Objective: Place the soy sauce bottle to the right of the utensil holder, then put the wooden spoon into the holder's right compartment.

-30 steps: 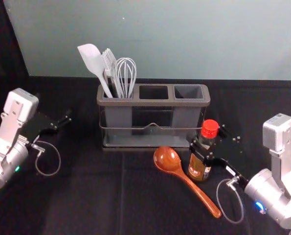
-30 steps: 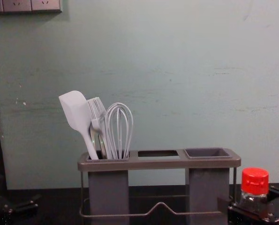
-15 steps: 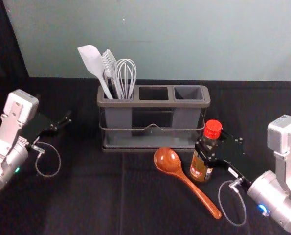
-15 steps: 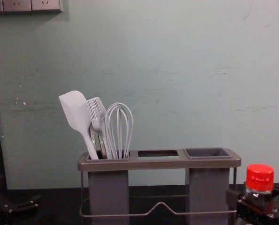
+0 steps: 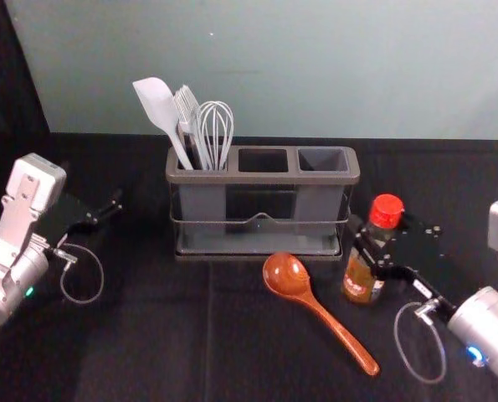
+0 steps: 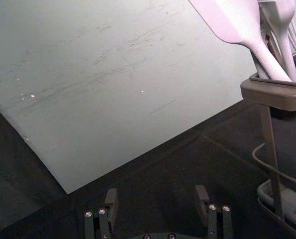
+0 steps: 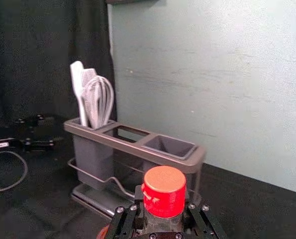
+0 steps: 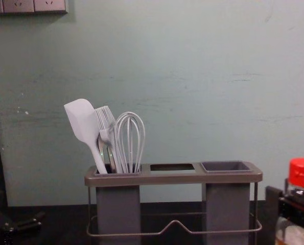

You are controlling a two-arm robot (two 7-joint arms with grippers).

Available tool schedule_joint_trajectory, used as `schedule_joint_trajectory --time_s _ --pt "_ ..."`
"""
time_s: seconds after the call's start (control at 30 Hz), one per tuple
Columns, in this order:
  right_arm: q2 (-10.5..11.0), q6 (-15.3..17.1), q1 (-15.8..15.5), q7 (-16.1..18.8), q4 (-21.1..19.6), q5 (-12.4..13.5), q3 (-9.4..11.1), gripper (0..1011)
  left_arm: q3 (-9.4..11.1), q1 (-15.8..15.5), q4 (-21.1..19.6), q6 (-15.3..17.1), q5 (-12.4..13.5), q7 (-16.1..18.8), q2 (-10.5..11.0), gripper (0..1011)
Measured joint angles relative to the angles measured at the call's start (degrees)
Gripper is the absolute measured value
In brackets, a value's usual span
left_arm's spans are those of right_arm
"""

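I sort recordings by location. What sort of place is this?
Probably a robotics test station: silver robot arms reach over a black cloth-covered table bearing a rectangular grey-brown utensil holder and a brown wooden spoon.

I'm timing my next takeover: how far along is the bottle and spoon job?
Done: neither step fully. In hand: the right pincer grips the soy sauce bottle, toward the utensil holder's right and nearer the robot; I can't tell whether it's set down. Left: releasing it, then moving the wooden spoon from the table into the right compartment.
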Motion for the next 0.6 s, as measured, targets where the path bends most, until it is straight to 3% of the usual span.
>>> schedule_joint_trajectory --time_s 0.27,0.6 --pt "0.3 0.9 0.2 -0.4 0.7 0.0 3.1 393 0.0 0.0 0.0 0.0 0.0 0.0 0.0 1005" --pt "-0.2 1.7 2.2 -0.7 3.1 -0.1 5.5 393 0.0 0.0 0.0 0.0 0.0 0.0 0.0 1005"
